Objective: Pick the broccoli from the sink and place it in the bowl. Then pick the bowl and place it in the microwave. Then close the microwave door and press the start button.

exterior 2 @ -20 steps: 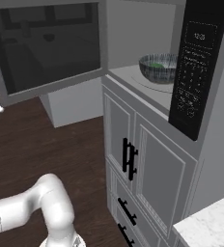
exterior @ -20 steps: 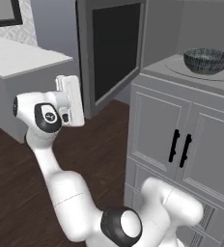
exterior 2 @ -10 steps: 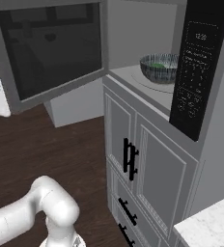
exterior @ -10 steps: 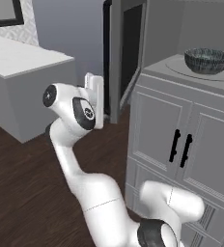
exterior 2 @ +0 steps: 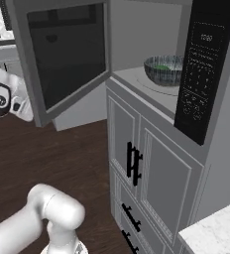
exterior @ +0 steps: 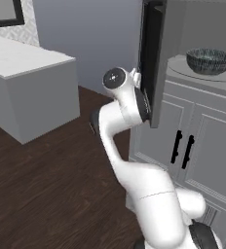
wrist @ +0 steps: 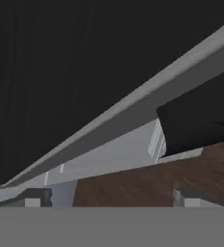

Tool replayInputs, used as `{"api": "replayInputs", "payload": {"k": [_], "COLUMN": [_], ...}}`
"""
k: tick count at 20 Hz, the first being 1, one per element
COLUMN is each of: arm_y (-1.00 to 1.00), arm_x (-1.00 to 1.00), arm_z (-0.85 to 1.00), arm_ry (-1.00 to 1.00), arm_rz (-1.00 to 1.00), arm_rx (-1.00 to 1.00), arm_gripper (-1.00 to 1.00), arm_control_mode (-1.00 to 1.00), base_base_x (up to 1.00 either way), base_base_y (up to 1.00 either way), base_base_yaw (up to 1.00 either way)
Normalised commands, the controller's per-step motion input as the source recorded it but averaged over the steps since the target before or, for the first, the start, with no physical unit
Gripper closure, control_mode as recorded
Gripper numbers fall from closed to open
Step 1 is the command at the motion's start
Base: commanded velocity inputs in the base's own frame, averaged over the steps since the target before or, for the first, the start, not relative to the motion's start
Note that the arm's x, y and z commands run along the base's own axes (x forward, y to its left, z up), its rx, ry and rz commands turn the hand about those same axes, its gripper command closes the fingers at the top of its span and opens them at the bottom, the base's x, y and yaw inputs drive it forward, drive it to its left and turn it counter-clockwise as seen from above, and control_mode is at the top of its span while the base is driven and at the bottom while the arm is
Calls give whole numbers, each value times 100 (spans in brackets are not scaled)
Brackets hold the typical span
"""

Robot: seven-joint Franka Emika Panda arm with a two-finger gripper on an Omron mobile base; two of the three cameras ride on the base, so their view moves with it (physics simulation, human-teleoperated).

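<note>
Broccoli (exterior 2: 162,67) sat in the bowl (exterior 2: 165,70) inside the microwave (exterior 2: 156,89). Microwave door (exterior 2: 67,54) half-swung, not latched; jaws spread, empty, at its lower edge. Closing and start press left.

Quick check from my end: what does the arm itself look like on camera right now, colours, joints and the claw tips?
The arm is glossy white with rounded, tube-like links. Its joints are dark grey to black, and one joint cap is a dark disc with a small pale mark. No loose cables show. In the hand view, the claw has two small dark, blocky fingertips.
</note>
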Motion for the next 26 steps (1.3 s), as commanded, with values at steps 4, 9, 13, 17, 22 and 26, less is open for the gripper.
{"api": "replayInputs", "payload": {"k": [4, 9, 13, 17, 22, 26], "arm_y": [-100, -100, -88, -75, -78, -67], "arm_x": [3, 0, 1, 13, 23, 34], "arm_z": [11, 12, 20, 17, 12, 0], "arm_ry": [0, -3, -17, -22, -16, -1], "arm_rz": [3, 0, -5, -19, -15, 0], "arm_rx": [28, 26, 22, 18, 20, 22], "arm_gripper": [-100, -100, -100, -100, -100, -100], "arm_control_mode": [-100, -100, -100, -100, -100, -100], "base_base_x": [0, 0, 0, 0, 0, 0], "base_base_y": [0, 0, 0, 0, 0, 0], "base_base_yaw": [0, 0, 0, 0, 0, 0]}}
